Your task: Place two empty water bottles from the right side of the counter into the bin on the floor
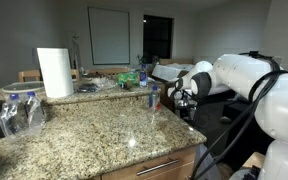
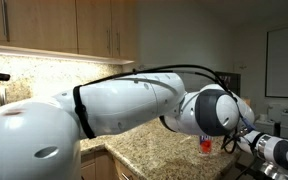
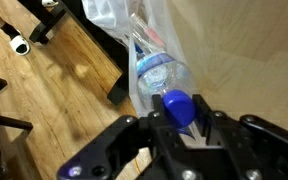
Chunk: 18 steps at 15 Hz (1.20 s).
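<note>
In the wrist view my gripper is shut on the neck of a clear water bottle, just under its blue cap. The bottle with its blue label points away from me, over the wooden floor. Crinkled clear plastic lies beyond it. I cannot make out the bin in any view. In an exterior view the gripper hangs past the right end of the speckled granite counter. In the other exterior view the white arm hides most of the counter.
On the counter stand a paper towel roll, a shrink-wrapped pack of bottles, a green object and a small item near the right end. A clear water bottle with a red label shows past the arm. A tan panel rises beside the bottle.
</note>
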Tool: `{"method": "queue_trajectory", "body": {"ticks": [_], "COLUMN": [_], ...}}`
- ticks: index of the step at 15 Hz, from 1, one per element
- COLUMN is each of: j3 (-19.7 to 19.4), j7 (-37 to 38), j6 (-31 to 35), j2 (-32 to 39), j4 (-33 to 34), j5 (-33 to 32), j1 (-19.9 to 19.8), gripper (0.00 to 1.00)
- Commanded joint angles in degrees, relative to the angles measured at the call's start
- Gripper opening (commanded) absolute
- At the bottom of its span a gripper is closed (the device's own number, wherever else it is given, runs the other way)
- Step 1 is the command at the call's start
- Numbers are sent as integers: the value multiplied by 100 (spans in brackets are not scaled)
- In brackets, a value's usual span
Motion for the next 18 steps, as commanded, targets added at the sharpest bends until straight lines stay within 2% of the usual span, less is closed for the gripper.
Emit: {"method": "queue_trajectory", "body": {"ticks": [1, 6, 7, 8, 10, 15, 18], "j3": [-80, -187, -192, -200, -231, -270, -272], "j7": [102, 124, 133, 135, 127, 123, 41], "j6": [-173, -169, -187, -188, -201, -207, -195], "j2": [56, 128, 140, 152, 164, 149, 4], "j4": [153, 123, 124, 126, 130, 139, 82], "j5": [-103, -224, -230, -233, -232, -195, -145], "j1": [54, 147, 159, 171, 197, 202, 165], "gripper": [15, 14, 25, 58, 65, 96, 100]}}
